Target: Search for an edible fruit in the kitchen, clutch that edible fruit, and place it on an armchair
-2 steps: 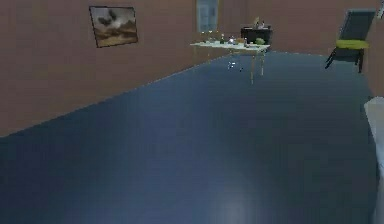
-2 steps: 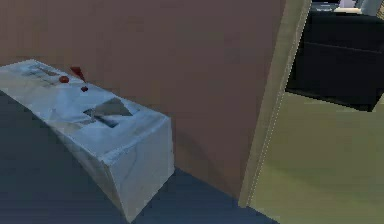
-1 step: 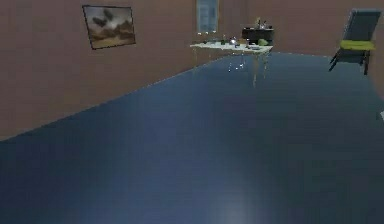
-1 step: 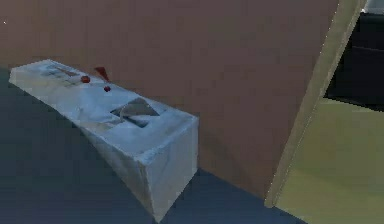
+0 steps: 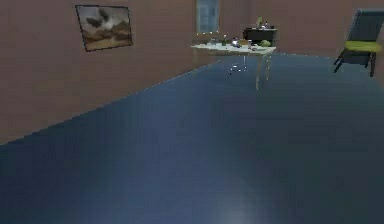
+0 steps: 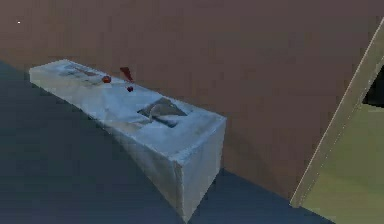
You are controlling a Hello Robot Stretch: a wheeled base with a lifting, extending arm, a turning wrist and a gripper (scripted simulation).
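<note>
Two small red blobs (image 6: 106, 79) are seen on pale counter (image 6: 195, 150) left of sink (image 6: 162, 110), arm side view; fruit can't be confirmed. Yellow-green chair (image 5: 362, 38) is seen at fwd view's top right, w/ cluttered table (image 5: 212, 47) left of it. Gripper state can't be told.

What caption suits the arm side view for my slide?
Pale counter along a brown wall, small red items on top, doorway at the right.

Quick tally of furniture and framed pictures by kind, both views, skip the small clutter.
Framed picture: 1
Table: 1
Chair: 1
Counter with sink: 1
Cabinet: 1
Total: 5
</note>
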